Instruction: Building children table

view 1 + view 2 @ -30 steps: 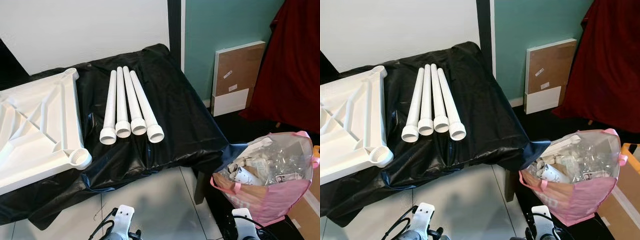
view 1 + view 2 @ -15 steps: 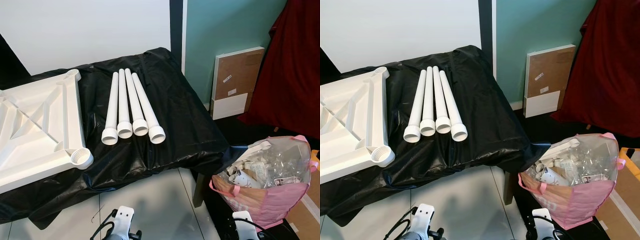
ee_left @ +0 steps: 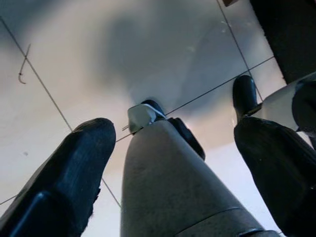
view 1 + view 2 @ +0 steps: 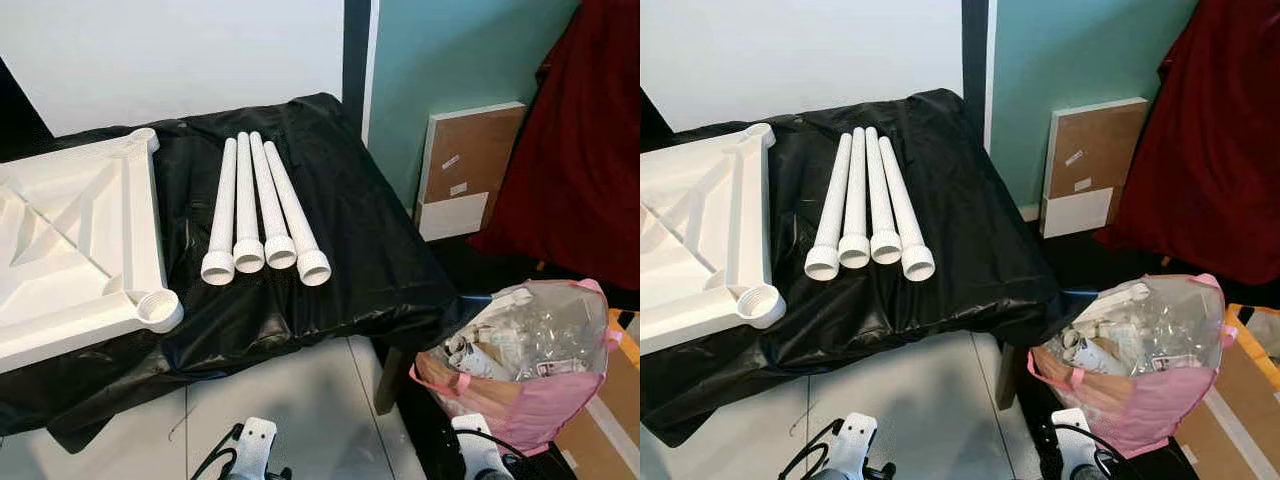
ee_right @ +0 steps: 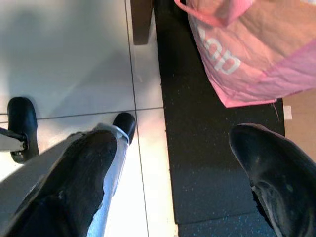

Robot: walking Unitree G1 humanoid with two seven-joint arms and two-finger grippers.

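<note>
A white tabletop (image 4: 70, 250) lies upside down on the left of a table draped in black plastic (image 4: 350, 230), its threaded corner socket (image 4: 158, 307) facing up. Several white tube legs (image 4: 255, 210) lie side by side to its right, wide ends toward me. Both arms hang low in front of the table, far from the parts. My left gripper (image 3: 175, 128) is open over the pale floor tiles beside my leg. My right gripper (image 5: 170, 143) is open too, above the edge of a dark mat, and holds nothing.
A pink bag (image 4: 530, 350) stuffed with packaging stands on the floor at the table's right corner. A flat board (image 4: 465, 165) leans on the teal wall, with a red curtain (image 4: 590, 150) beyond. Pale floor tiles (image 4: 290, 400) lie in front of the table and a dark mat (image 5: 212, 163) lies to the right.
The whole picture has shifted a little, so the camera has moved. The tabletop and legs lie as before, and both arms still hang.
</note>
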